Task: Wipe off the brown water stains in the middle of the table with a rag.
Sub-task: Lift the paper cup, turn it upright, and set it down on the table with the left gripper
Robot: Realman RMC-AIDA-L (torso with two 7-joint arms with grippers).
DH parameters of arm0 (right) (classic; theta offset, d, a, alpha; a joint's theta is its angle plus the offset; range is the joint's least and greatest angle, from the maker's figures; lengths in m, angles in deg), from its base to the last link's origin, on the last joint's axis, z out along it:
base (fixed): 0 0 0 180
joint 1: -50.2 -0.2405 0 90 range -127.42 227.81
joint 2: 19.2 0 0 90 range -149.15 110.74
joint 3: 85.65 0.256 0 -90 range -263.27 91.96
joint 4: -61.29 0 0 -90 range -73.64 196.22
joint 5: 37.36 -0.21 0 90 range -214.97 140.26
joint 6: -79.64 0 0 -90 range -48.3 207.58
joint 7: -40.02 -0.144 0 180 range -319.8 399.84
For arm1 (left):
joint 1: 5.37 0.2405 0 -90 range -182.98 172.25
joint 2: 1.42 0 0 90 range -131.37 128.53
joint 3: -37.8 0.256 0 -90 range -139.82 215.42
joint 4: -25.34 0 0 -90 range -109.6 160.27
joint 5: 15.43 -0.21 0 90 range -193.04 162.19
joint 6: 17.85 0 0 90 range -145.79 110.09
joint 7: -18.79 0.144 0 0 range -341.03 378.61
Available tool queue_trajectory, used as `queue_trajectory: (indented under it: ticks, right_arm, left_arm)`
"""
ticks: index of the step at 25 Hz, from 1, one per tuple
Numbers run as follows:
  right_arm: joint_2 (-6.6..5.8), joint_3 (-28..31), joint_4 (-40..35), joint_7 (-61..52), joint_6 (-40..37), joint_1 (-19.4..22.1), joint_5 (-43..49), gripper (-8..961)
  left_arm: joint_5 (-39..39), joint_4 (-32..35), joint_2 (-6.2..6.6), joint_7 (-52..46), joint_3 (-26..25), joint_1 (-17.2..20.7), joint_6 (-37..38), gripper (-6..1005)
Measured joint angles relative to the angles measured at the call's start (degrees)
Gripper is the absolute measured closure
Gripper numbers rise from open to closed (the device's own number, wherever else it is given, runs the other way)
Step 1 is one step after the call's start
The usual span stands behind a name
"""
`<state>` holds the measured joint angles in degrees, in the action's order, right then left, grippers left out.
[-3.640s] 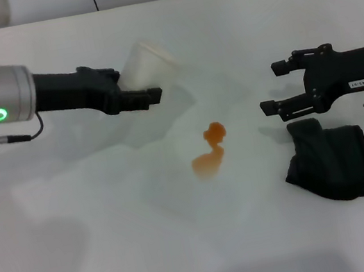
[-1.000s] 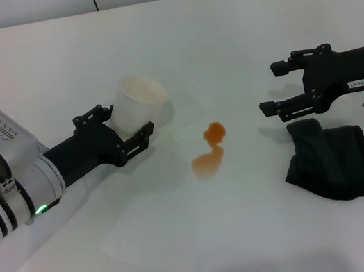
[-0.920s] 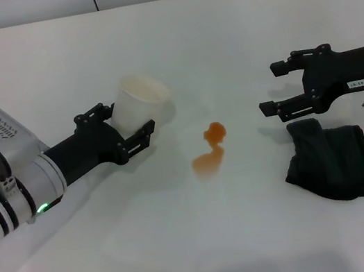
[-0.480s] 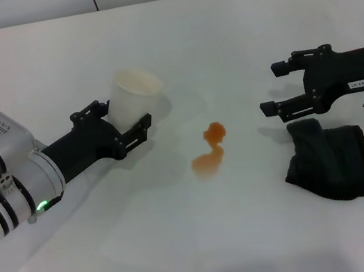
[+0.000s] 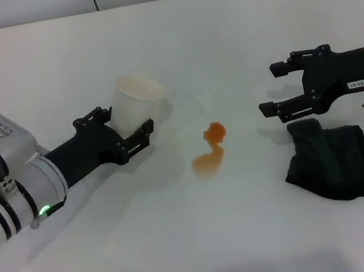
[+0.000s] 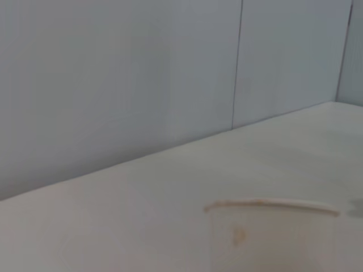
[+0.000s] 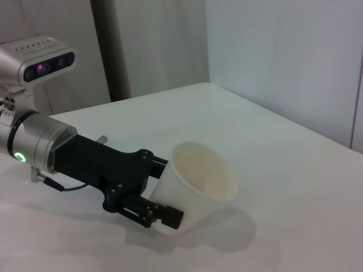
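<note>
White paper cup (image 5: pixel 135 105), tilted with its mouth up and away from the robot, is clamped in the left end effector (image 5: pixel 126 128); over the last few seconds this arm has drawn the cup back toward the robot's left and lowered it near the bench (image 5: pixel 235 35), away from the spill. This suggests the pouring stage is over and wiping has not begun. The brown water stains (image 5: pixel 209 150) lie mid-bench as two joined glossy orange-brown blobs, untouched. The right end effector (image 5: pixel 267 90) has stayed put, fingers spread wide and empty, just beyond the rag (image 5: pixel 330 156), a soft, dark, creased cloth with a thin tail strap, lying to the right of the stains. The bench surface is smooth, white and faintly reflective.
</note>
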<state>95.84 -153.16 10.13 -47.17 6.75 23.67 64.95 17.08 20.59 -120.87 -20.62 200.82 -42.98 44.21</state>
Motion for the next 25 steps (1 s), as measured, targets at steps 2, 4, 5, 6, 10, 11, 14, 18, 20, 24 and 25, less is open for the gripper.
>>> queue_trajectory:
  ticks: [2,4,5,6,10,11,14,18,20,24,25]
  right_arm:
    - [0.0,0.0,0.0,0.0,0.0,0.0,0.0,95]
    - [0.0,0.0,0.0,0.0,0.0,0.0,0.0,95]
    - [0.0,0.0,0.0,0.0,0.0,0.0,0.0,95]
    - [0.0,0.0,0.0,0.0,0.0,0.0,0.0,95]
    - [0.0,0.0,0.0,0.0,0.0,0.0,0.0,95]
    - [0.0,0.0,0.0,0.0,0.0,0.0,0.0,95]
    - [0.0,0.0,0.0,0.0,0.0,0.0,0.0,95]
    - [0.0,0.1,0.0,0.0,-0.2,0.1,0.0,95]
    - [0.0,0.1,0.0,0.0,-0.2,0.2,0.0,95]
    - [0.0,0.1,-0.1,0.0,-0.2,0.0,0.0,96]
    - [0.0,0.0,-0.1,0.0,-0.2,0.0,0.0,96]
  left_arm:
    - [-0.4,0.0,0.0,-0.4,0.0,0.2,-0.1,288]
    - [-0.7,0.0,0.01,-0.6,0.0,0.4,-0.3,288]
    - [-0.8,0.0,0.01,-0.6,0.0,0.5,-0.4,288]
    - [-0.9,0.0,0.01,-0.6,0.0,0.6,-0.5,288]
    - [-1.4,0.0,0.01,-0.7,0.0,0.7,-0.6,288]
    - [-1.4,0.0,0.01,-0.7,0.0,0.8,-0.6,287]
    - [-1.5,0.0,0.01,-0.8,0.0,0.9,-0.6,284]
    - [-3.1,-0.4,0.37,-3.6,0.0,0.7,-0.2,280]
    - [-4.6,-0.9,0.49,-5.6,0.0,0.3,-0.1,279]
    - [-5.4,-1.7,0.54,-7.0,0.0,0.0,0.0,275]
    - [-5.5,-1.7,0.53,-7.0,0.0,0.0,0.0,274]
